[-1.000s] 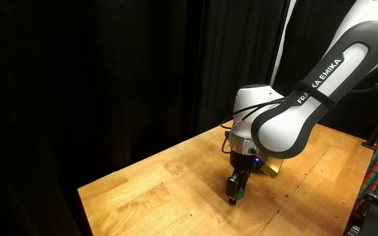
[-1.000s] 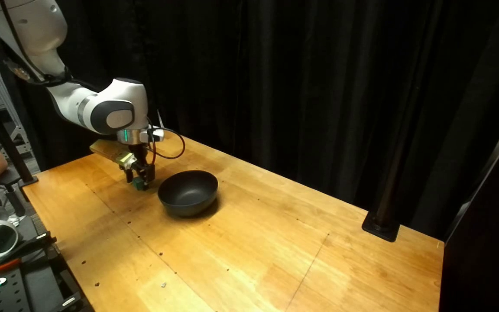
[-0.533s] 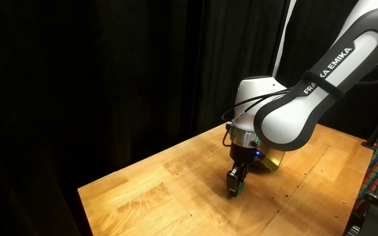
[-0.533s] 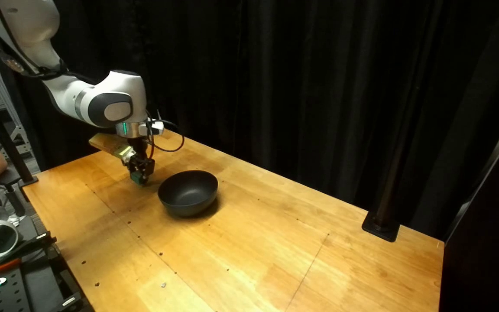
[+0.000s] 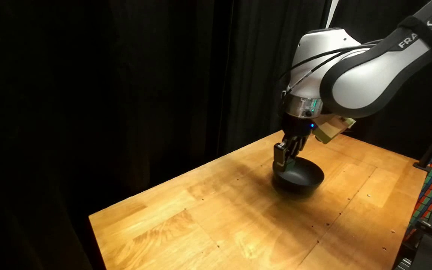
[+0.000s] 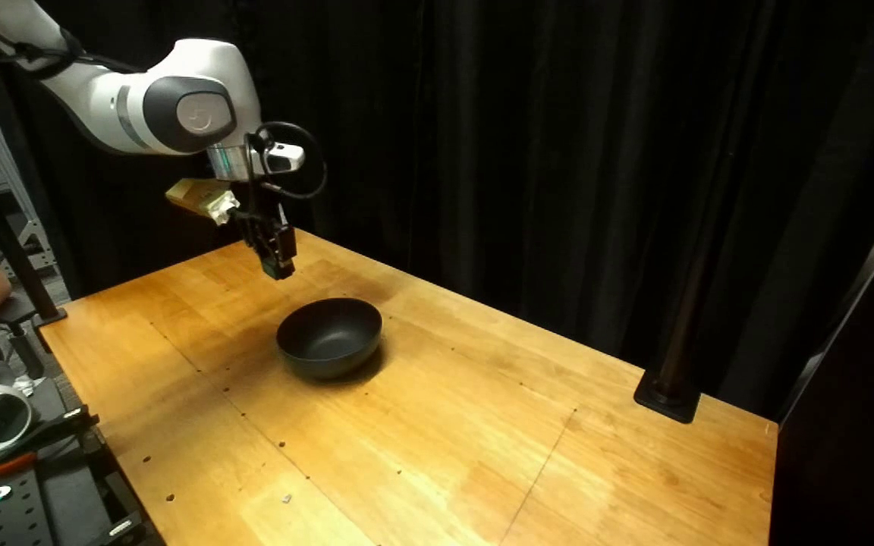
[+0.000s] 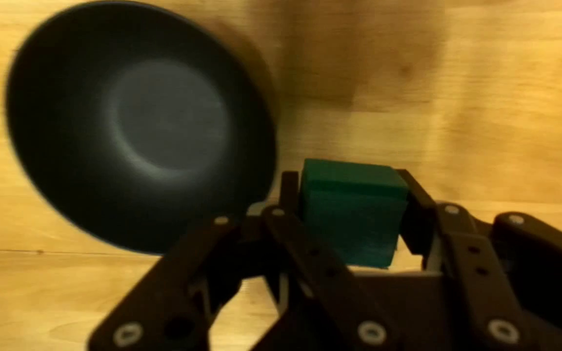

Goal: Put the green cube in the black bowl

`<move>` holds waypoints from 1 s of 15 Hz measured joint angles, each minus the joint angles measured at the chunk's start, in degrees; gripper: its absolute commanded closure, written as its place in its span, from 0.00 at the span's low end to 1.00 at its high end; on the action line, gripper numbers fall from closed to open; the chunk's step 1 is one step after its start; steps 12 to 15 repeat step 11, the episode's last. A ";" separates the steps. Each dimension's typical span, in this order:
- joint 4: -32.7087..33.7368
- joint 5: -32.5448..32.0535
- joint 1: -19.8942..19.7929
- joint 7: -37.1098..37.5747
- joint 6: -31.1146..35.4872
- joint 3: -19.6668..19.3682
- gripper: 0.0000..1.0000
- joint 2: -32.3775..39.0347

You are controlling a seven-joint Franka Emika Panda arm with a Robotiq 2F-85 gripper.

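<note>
My gripper (image 7: 349,200) is shut on the green cube (image 7: 354,219), with one finger on each side of it in the wrist view. The cube is lifted well above the table. The black bowl (image 7: 169,117) stands upright on the table, its inside bare, to the left of the cube in the wrist view. In an exterior view the gripper (image 6: 278,258) hangs above and a little behind the bowl (image 6: 329,356), apart from it. In an exterior view the gripper (image 5: 287,159) overlaps the bowl's (image 5: 304,180) back left rim; the cube is dark and partly hidden by a finger there.
The wooden table (image 6: 482,425) carries the bowl. A black post with a flat base (image 6: 667,396) stands at the table's far edge, and another post (image 6: 50,312) at a corner. A cart with tools (image 6: 50,470) stands beside the table. Black curtains hang behind.
The gripper was low at the table around the cube; it then shut on it. It has since risen with the cube and moved towards the bowl. The bowl has stayed in place.
</note>
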 measured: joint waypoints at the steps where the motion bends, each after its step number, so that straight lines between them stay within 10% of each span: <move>1: 0.04 -2.35 -0.30 2.34 -1.07 -1.56 0.60 -0.72; 2: 0.17 -4.11 -0.76 4.18 -2.05 -2.77 0.27 -1.13; 6: 1.27 -4.84 -3.19 5.72 -6.55 -4.10 0.04 -1.25; 11: 2.06 10.79 -5.97 -9.08 -15.18 -1.00 0.00 -3.96; 15: 2.06 10.79 -5.97 -9.08 -15.18 -1.00 0.00 -3.96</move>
